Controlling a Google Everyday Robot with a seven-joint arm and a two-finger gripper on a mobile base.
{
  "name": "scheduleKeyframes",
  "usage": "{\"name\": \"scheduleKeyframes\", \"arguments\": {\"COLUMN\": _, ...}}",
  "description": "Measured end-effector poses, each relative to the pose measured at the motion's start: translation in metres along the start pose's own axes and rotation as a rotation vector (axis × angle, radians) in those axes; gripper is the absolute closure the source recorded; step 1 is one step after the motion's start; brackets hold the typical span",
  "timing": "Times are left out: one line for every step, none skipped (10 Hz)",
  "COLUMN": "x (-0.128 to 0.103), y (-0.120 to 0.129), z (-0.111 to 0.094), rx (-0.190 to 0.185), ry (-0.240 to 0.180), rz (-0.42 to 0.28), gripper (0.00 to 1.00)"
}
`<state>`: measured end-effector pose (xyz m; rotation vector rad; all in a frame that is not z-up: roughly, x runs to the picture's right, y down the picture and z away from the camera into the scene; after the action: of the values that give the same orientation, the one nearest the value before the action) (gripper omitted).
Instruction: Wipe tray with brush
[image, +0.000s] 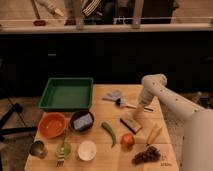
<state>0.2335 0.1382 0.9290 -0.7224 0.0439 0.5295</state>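
Cannot tell whether the gripper (145, 105), low over the middle of the brush (131, 105), touches it, blurred together there. Cannot separate the brush's left end from the grey lump (113, 95) just beside it, nor name that lump. Loses the arm (175, 102), beyond the gripper, to the right and bottom edges. Cannot read the small mark (162, 161) at the table (107, 165) corner, well away from the brush.
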Motion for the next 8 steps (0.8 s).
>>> {"name": "scheduleKeyframes", "arguments": {"x": 0.0, "y": 0.001, "z": 0.0, "rx": -0.002, "ry": 0.001, "rz": 0.0, "gripper": 0.98}}
{"name": "scheduleKeyframes", "arguments": {"x": 0.001, "y": 0.001, "z": 0.0, "rx": -0.004, "ry": 0.002, "rz": 0.0, "gripper": 1.0}}
{"name": "scheduleKeyframes", "arguments": {"x": 0.001, "y": 0.001, "z": 0.0, "rx": -0.004, "ry": 0.003, "rz": 0.001, "gripper": 1.0}}
{"name": "scheduleKeyframes", "arguments": {"x": 0.0, "y": 0.002, "z": 0.0, "rx": -0.004, "ry": 0.003, "rz": 0.0, "gripper": 1.0}}
{"name": "scheduleKeyframes", "arguments": {"x": -0.002, "y": 0.003, "z": -0.003, "rx": 0.005, "ry": -0.008, "rz": 0.0, "gripper": 1.0}}
{"name": "scheduleKeyframes", "arguments": {"x": -0.004, "y": 0.002, "z": -0.007, "rx": 0.017, "ry": -0.019, "rz": -0.001, "gripper": 1.0}}
{"name": "scheduleKeyframes", "arguments": {"x": -0.007, "y": 0.003, "z": -0.016, "rx": 0.036, "ry": -0.036, "rz": -0.003, "gripper": 1.0}}
{"name": "scheduleKeyframes", "arguments": {"x": -0.014, "y": 0.005, "z": -0.028, "rx": 0.06, "ry": -0.056, "rz": -0.01, "gripper": 1.0}}
